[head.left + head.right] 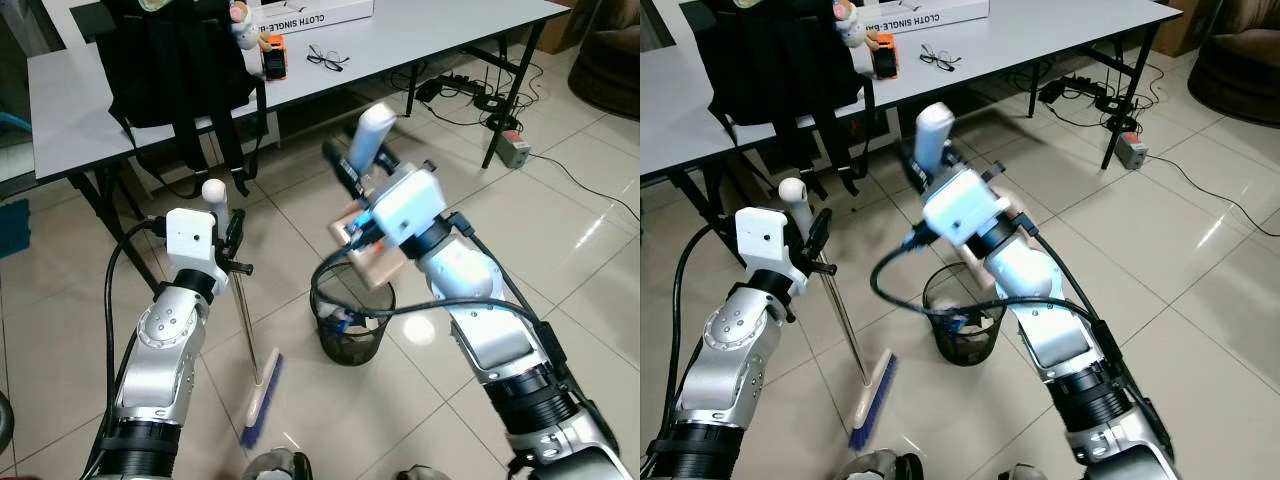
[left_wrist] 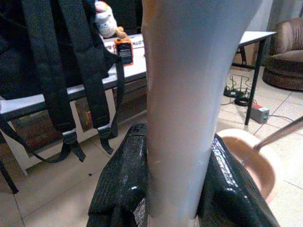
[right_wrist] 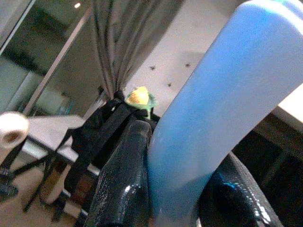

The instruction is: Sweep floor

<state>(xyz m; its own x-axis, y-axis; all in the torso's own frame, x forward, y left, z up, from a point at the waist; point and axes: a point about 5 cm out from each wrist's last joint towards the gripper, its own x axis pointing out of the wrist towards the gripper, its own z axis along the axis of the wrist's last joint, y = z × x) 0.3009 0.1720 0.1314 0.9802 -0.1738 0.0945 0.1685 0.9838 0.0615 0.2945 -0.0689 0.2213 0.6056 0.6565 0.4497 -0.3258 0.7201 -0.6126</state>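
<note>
My left gripper [image 1: 234, 243] is shut on the white plastic grip of a broom [image 1: 246, 325], just below its white knob. The broom stands nearly upright, and its pale head with blue bristles [image 1: 262, 400] rests on the tiled floor. My right gripper [image 1: 358, 172] is shut on the white handle [image 1: 371, 133] of a tan dustpan [image 1: 372, 264]. The pan is tilted over a black mesh waste bin [image 1: 352, 338] between my arms. In the right wrist view the handle [image 3: 222, 104] looks bluish and sits between black fingers [image 3: 125, 179]. In the left wrist view black fingers [image 2: 123, 189] flank the broom handle [image 2: 189, 94].
A grey table [image 1: 430, 25] stands ahead with a black backpack [image 1: 170, 60], glasses [image 1: 327, 58], an orange device [image 1: 274, 55] and a white box on it. Cables and a power strip [image 1: 515, 148] lie at the right. A brown armchair [image 1: 610, 60] stands far right.
</note>
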